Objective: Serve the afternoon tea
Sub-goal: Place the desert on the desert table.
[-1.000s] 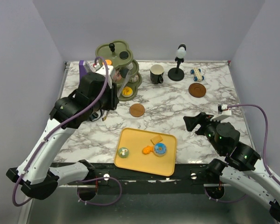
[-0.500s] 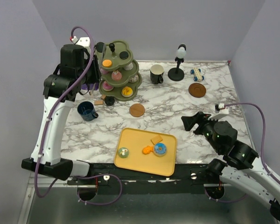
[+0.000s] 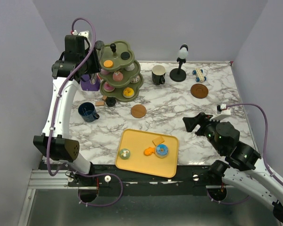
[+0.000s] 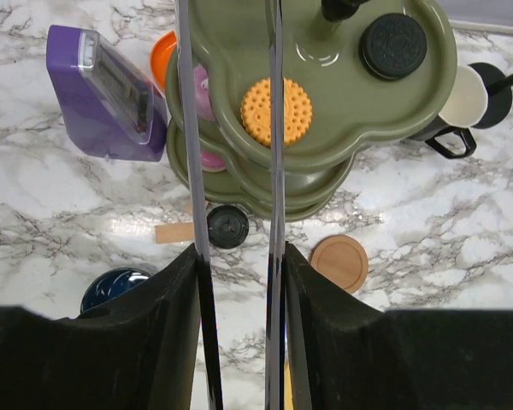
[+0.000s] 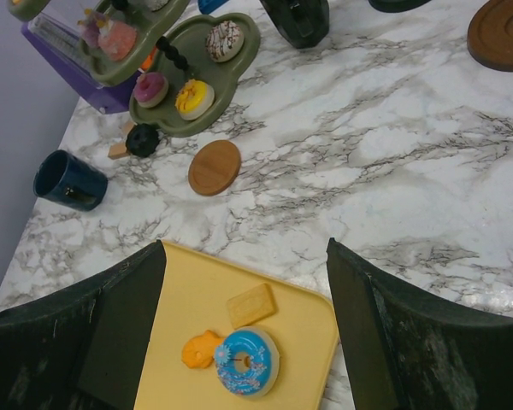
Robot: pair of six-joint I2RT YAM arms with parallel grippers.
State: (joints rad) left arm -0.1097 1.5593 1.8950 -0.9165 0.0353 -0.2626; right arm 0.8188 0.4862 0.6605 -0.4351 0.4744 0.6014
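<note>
The olive-green stand [image 3: 118,70] holds small cakes; its top tier [image 4: 410,102] carries an orange biscuit [image 4: 276,111] and a black one [image 4: 394,44]. High at its left hangs my left gripper [image 3: 95,52] [image 4: 239,249], shut on thin metal tongs [image 4: 274,154] whose arms have nothing between them. The dark-blue mug [image 3: 87,111] stands front-left of the stand and the black mug [image 3: 158,74] to its right. My right gripper [image 3: 195,121] [image 5: 245,243] hovers open and empty to the right of the yellow tray [image 3: 132,162], which holds a blue doughnut [image 5: 247,360], a biscuit [image 5: 251,305], an orange piece [image 5: 201,350] and a cupcake [image 3: 125,153].
Brown coasters lie mid-table [image 3: 138,111] and at the far right [image 3: 199,90]. A purple holder [image 3: 89,81] sits left of the stand. A black post with a white ball [image 3: 180,63] and a small toy [image 3: 198,73] stand at the back. A black biscuit [image 3: 110,101] lies by the stand's foot.
My left arm has swung from beside the stand's middle tiers to the back left, uncovering the dark-blue mug. The right arm has hardly moved.
</note>
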